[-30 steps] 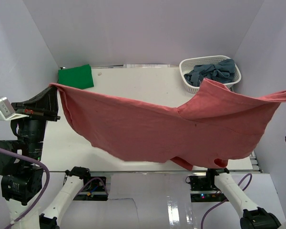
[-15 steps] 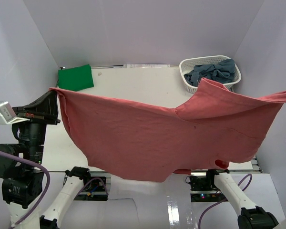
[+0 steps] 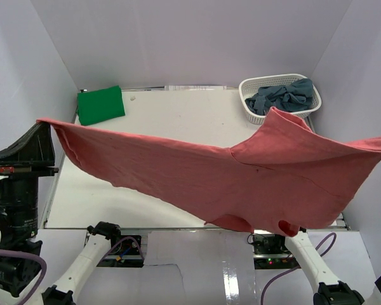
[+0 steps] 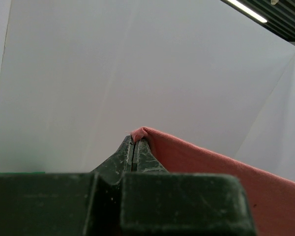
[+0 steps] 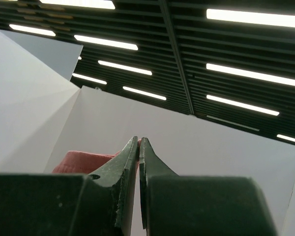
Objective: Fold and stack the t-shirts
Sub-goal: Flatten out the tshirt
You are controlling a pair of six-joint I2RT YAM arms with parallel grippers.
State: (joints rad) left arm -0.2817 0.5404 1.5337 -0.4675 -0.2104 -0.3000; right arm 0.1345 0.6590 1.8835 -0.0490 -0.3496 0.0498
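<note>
A salmon-red t-shirt (image 3: pixel 197 178) hangs spread wide in the air above a white desk (image 3: pixel 178 117), held by its two far ends between two robot arms.

The left gripper (image 4: pixel 136 141) has its jaws clenched on a small nub of the cloth. The right gripper (image 5: pixel 138 141) is likewise pinched tight, with salmon fabric showing just behind its tips. In the overhead view the shirt's right end runs out of frame.

The cloth is soft, matte and thin. It sags in a shallow curve along its lower edge, and one part rises into a pointed ridge on the right. A few rumpled folds dangle at the bottom near the front edge of the desk.

At the back left of the desk lies a bright green t-shirt (image 3: pixel 100 105), folded into a neat flat rectangle. At the back right a white plastic lattice basket (image 3: pixel 246 95) holds crumpled grey-blue t-shirts (image 3: pixel 282 95).

The step in hand looks like spreading the red shirt before laying it down. To do this well, both arms should probably keep even tension and level height. They should then lower so the hanging edge meets the desk first and draw back to smooth out the ridge and folds.
</note>
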